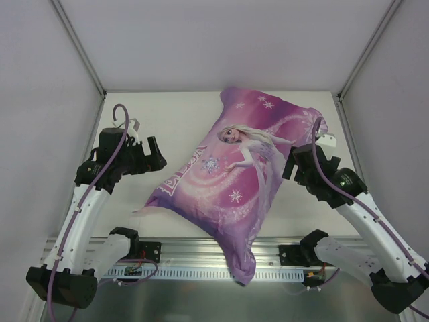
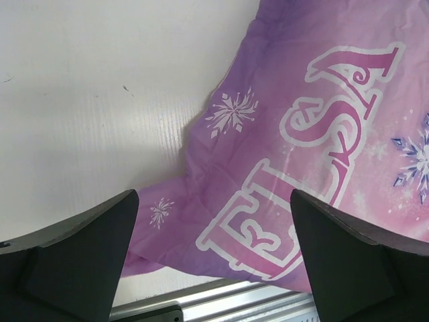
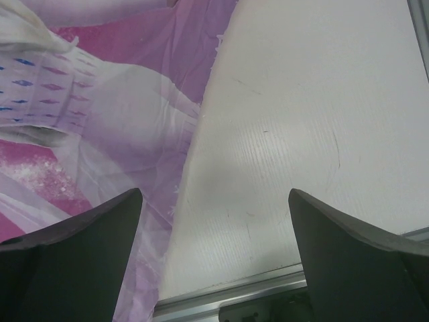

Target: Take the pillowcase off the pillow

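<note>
Removal not begun. The pillowcase [image 1: 234,181] still encloses the pillow, no white showing, one end overhanging the worktop [image 1: 167,114]. Left tool [image 2: 213,221] and right tool [image 3: 214,221] both spread, gripping nothing.

One pillowcase [image 1: 234,181] is lying on one table [image 1: 167,114]. Two arms are showing: left arm [image 1: 84,215], right arm [image 1: 375,228]. Two grippers are showing: left gripper [image 1: 159,157], right gripper [image 1: 291,164]. Each is showing two fingers [image 2: 74,261]. One princess [image 1: 251,144] is showing.
</note>
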You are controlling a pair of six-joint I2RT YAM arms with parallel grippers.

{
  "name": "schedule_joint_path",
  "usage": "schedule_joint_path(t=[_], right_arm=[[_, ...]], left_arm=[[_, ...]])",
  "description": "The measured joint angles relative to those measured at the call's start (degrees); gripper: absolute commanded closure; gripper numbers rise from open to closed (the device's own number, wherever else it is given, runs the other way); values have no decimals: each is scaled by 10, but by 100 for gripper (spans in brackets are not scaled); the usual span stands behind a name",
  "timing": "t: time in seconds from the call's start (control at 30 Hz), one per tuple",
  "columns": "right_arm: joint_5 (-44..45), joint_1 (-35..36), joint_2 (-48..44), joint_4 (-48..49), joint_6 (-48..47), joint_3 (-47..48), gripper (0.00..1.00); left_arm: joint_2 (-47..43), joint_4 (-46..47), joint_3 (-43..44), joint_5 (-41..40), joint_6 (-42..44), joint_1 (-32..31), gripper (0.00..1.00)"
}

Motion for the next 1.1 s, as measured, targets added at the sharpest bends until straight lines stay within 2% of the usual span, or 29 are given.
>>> schedule_joint_path(t=[0.33, 0.53, 0.63, 0.7, 0.73, 0.77, 0.8, 0.97, 1.1], right_arm=[[-10, 0, -8, 0, -3, -5, 4], [-37, 0, -13, 3, -16, -5, 4], [-56, 0, -11, 11, -24, -5, 4], [-68, 0, -5, 18, -27, -5, 4], [-75, 0, -1, 22, -28, -5, 4], [-80, 0, 3, 25, -30, -5, 4], [-86, 0, 8, 28, -31, -5, 4], [-104, 0, 15, 32, -33, -5, 4], [-108, 0, 13, 31, -34, -5, 4]], left_arm=[[0, -5, -14, 58, 3, -7, 1], [-33, -24, -55, 70, -36, -68, 3], [-40, -28, -78, 69, -68, -110, 9], [-37, -29, -89, 66, -90, -130, 37], [-33, -29, -94, 66, -101, -137, 56], [-28, -29, -97, 66, -115, -141, 97], [-23, -30, -99, 64, -125, -144, 100], [4, -36, -80, 35, -139, -130, 100], [59, -50, -7, 30, -136, -36, 100]])
